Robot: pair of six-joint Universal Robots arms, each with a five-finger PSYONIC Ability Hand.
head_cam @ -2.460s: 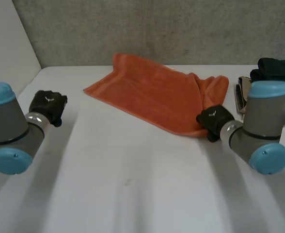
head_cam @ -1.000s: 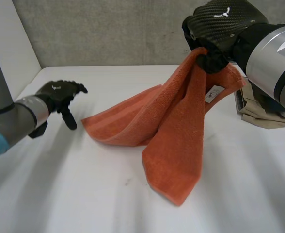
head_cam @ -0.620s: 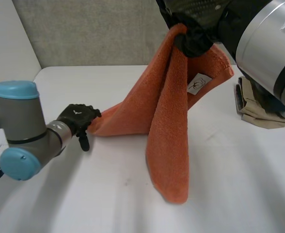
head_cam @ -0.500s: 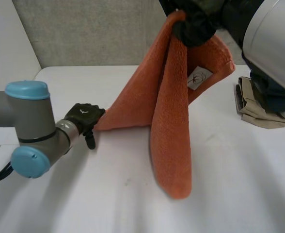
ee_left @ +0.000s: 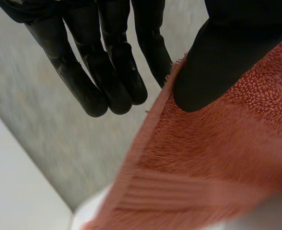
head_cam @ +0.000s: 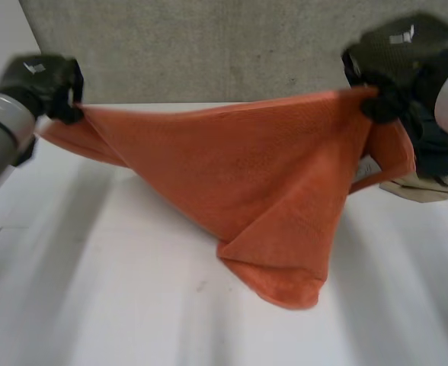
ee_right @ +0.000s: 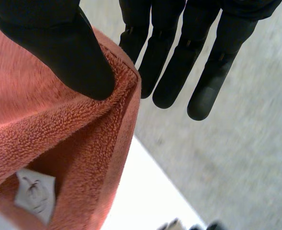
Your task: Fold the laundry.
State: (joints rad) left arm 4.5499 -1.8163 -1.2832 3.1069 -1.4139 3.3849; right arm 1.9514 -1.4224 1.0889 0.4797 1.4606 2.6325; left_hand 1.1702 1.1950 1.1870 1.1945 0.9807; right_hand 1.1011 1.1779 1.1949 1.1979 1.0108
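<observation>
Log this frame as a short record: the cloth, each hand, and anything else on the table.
cloth: orange towel, stretched in the air between both hands, lower part sagging to the white table
left hand: thumb pinching one upper corner
right hand: thumb pinching the other upper corner, above the white label
other items: beige clothing beside the right arm
</observation>
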